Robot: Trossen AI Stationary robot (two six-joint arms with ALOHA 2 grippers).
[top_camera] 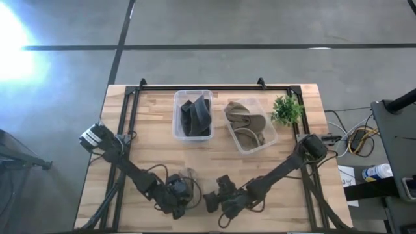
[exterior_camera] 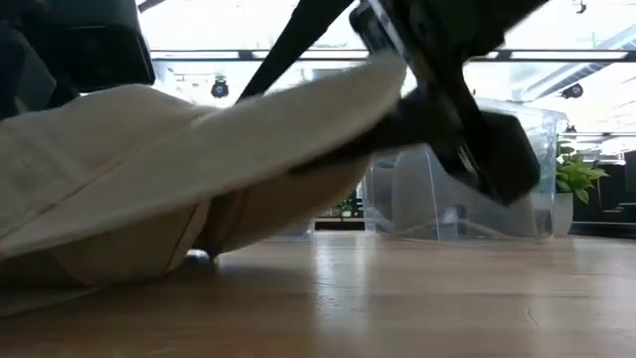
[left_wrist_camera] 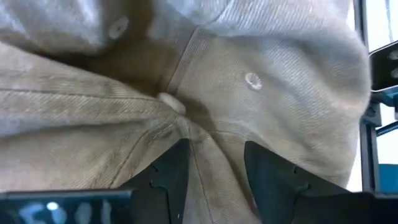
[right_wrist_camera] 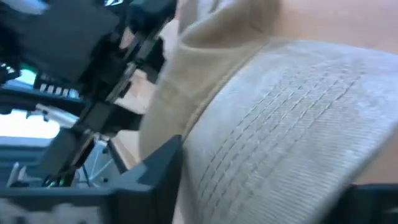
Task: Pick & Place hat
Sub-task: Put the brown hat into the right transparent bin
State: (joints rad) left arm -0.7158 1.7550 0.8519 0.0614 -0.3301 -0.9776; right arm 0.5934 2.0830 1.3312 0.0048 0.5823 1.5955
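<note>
A tan cap (exterior_camera: 149,169) sits near the table's near edge, between my two grippers. Its crown rests on the wood at the left of the low view, and its brim (exterior_camera: 328,104) slants up to the right. From above only a pale bit of the cap (top_camera: 189,174) shows; the arms cover the remainder. My left gripper (top_camera: 181,195) (left_wrist_camera: 214,155) is part open at the crown. My right gripper (top_camera: 218,195) (right_wrist_camera: 267,180) (exterior_camera: 437,109) is closing on the brim. My left gripper has a ridge of crown cloth (left_wrist_camera: 211,140) just below the top button (left_wrist_camera: 169,101), between its two fingers (left_wrist_camera: 168,177). The crown fills the wrist view and lies slack. My right gripper has the stitched brim (right_wrist_camera: 273,118) between its two fingers (right_wrist_camera: 158,165), coming at its free edge from the table's right. The brim is raised off the wood while the crown stays down on the table (exterior_camera: 109,268).
Two clear bins stand toward the far edge: one with dark cloth (top_camera: 193,116), one with tan hats (top_camera: 250,125). A small green plant (top_camera: 286,109) stands right of them. Bare wood (top_camera: 156,149) lies between the bins and the grippers.
</note>
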